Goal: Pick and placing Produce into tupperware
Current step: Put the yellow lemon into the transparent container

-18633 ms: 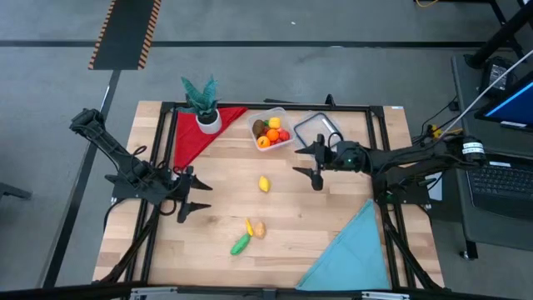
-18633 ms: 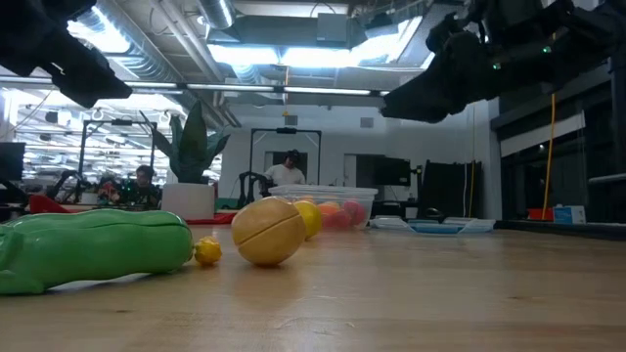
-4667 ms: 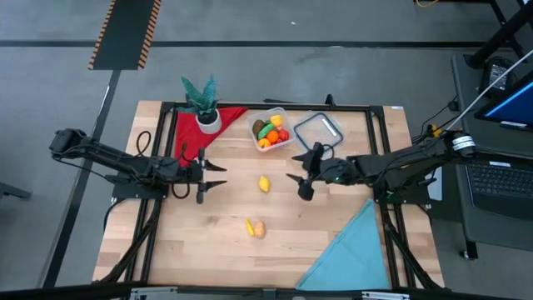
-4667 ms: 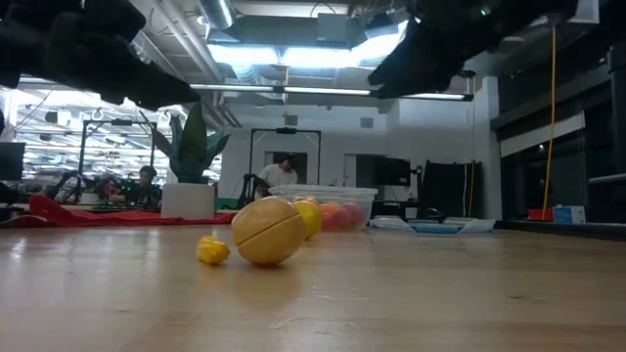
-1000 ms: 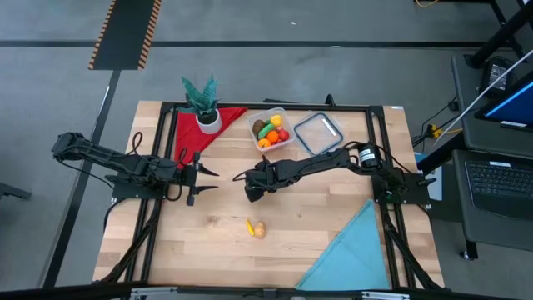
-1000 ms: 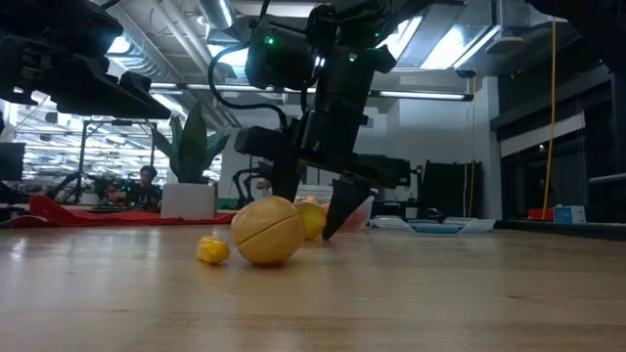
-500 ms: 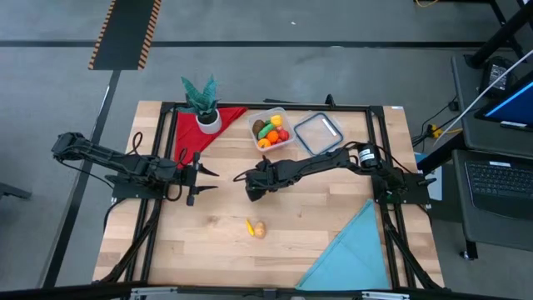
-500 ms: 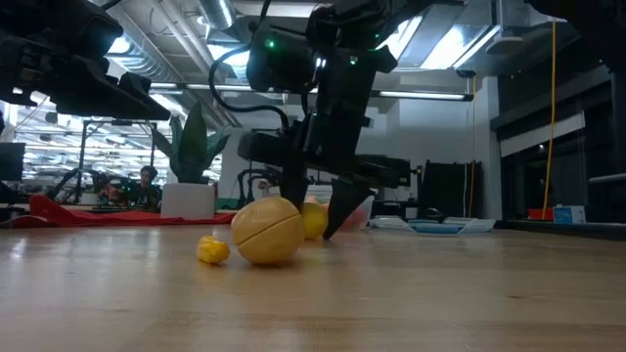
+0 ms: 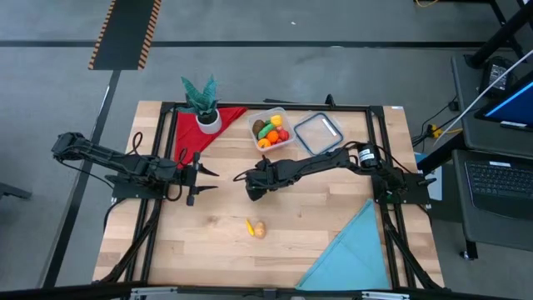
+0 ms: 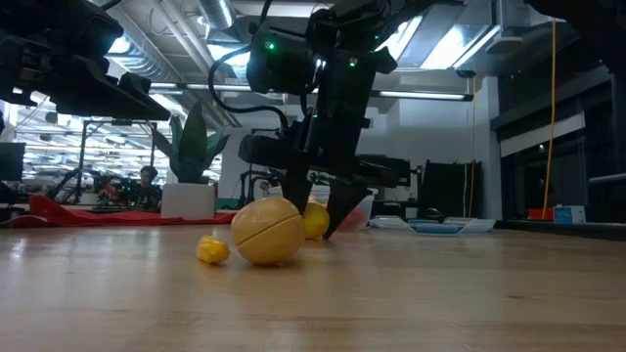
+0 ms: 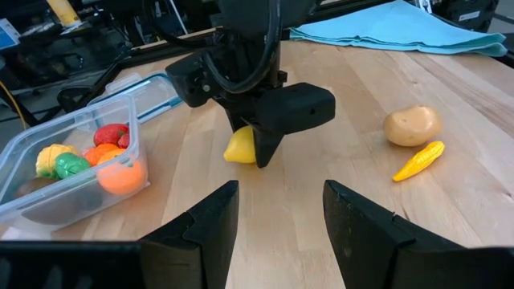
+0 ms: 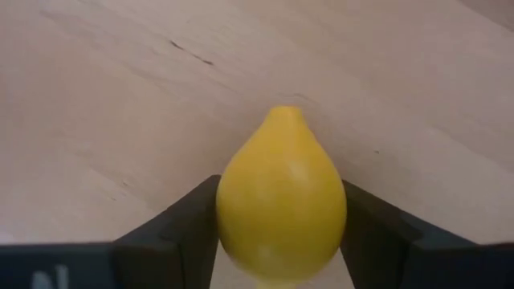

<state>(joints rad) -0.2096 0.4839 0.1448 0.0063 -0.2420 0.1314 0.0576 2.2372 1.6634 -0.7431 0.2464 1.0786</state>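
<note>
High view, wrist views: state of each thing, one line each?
Right gripper: shut on lemon, at table level.
Lemon: between the fingers, on table.
Left gripper: open, empty, waiting at left.
Tupperware: open, part filled.
Lid: off, flat beside tupperware.
Potato, yellow pepper: loose on table.

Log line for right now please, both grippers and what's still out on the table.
right gripper: shut on lemon, on table | left gripper: open, waiting | potato, yellow pepper still out | tupperware: part filled
</note>
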